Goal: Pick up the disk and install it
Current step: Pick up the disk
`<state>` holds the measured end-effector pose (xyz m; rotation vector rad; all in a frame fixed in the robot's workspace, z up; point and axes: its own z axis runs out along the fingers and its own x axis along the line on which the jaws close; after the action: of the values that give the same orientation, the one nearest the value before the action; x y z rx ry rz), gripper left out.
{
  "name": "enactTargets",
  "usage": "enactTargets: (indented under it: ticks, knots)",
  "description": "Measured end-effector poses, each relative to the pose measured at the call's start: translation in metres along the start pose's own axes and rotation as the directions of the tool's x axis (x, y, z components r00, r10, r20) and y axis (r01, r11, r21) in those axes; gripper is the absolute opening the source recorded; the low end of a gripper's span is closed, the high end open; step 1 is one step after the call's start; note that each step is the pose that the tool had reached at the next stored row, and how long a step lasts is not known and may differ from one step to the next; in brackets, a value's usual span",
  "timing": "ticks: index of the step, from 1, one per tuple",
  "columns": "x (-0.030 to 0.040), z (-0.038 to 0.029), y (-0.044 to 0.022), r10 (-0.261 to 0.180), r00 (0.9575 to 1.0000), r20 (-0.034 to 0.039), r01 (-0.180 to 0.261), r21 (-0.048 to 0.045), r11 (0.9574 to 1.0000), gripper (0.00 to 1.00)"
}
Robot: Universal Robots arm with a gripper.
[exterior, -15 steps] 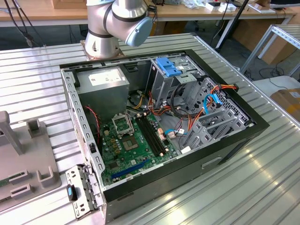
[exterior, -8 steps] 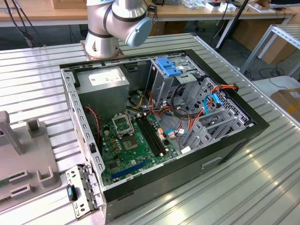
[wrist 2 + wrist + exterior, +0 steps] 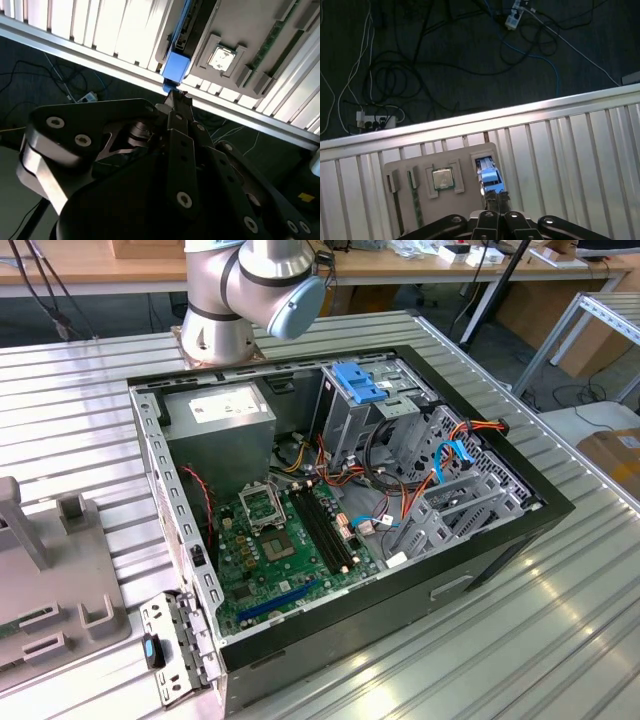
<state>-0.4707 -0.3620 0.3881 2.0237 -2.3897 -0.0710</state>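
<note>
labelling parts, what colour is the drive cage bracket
The bracket is blue, best in the exterior view.

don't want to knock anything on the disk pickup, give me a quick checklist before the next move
1. Seated for pickup: ok. The disk stands on edge in a slot of the grey tray.
2. Alignment: ok. In the second wrist view the gripper sits right at the disk's blue end.
3. Firm hold on the disk: cannot tell.
4. Neighbours apart: ok. The processor chip lies beside the disk, not touching it.
5. Access: ok. The computer case lies open.
6. Bay free: cannot tell. The drive cage has cables close beside it.
</note>
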Motion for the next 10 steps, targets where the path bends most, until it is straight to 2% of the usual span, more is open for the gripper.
enactTargets:
  ticks: [3,5,8,10]
  knots:
    - [-0.0003,0.0000,0.0001,-0.046,0.9989,-0.0018,0.046,-0.0010,0.9989,0.11]
    - [-0.0005,0.0000,0.0001,-0.092,0.9957,-0.0036,0.092,-0.0022,0.9957,0.11]
    - [-0.0006,0.0000,0.0001,-0.094,0.9955,-0.0037,0.094,-0.0022,0.9956,0.11]
    - [-0.0012,0.0001,-0.0002,-0.139,0.9903,-0.0054,0.139,-0.0034,0.9903,0.11]
